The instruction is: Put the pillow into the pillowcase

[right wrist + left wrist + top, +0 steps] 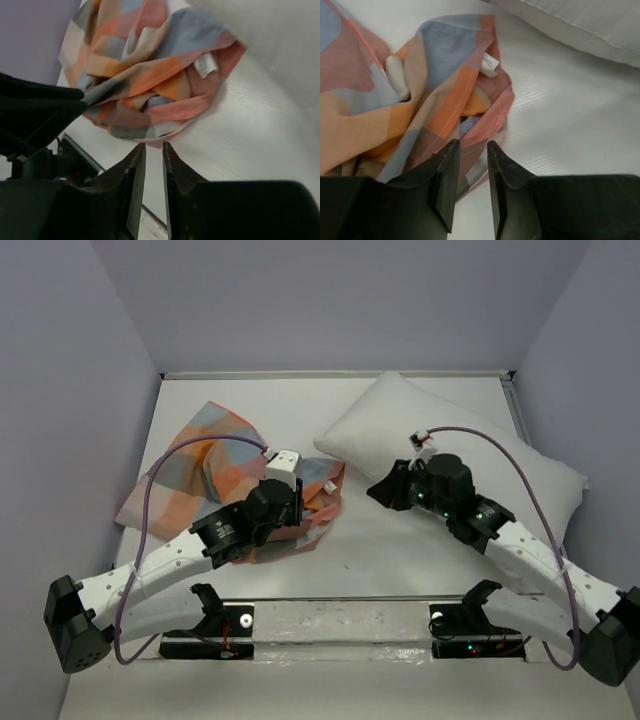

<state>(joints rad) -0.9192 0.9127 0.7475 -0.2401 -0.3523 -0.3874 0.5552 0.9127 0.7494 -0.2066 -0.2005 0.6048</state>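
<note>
The checked pillowcase (200,468) lies crumpled on the left of the table, its small white label (329,487) at its right edge. It also shows in the left wrist view (395,100) and the right wrist view (145,65). The white pillow (450,435) lies at the back right, apart from the case. My left gripper (298,502) hovers over the case's near right edge, jaws a narrow gap apart and empty (472,145). My right gripper (385,490) is in front of the pillow, pointing at the case's edge, jaws narrowly apart and empty (153,146).
Grey walls (90,390) close in the table on the left, back and right. The metal mounting rail (340,615) runs along the near edge. The left arm (35,110) shows dark at the left of the right wrist view. White tabletop (380,550) lies between the grippers.
</note>
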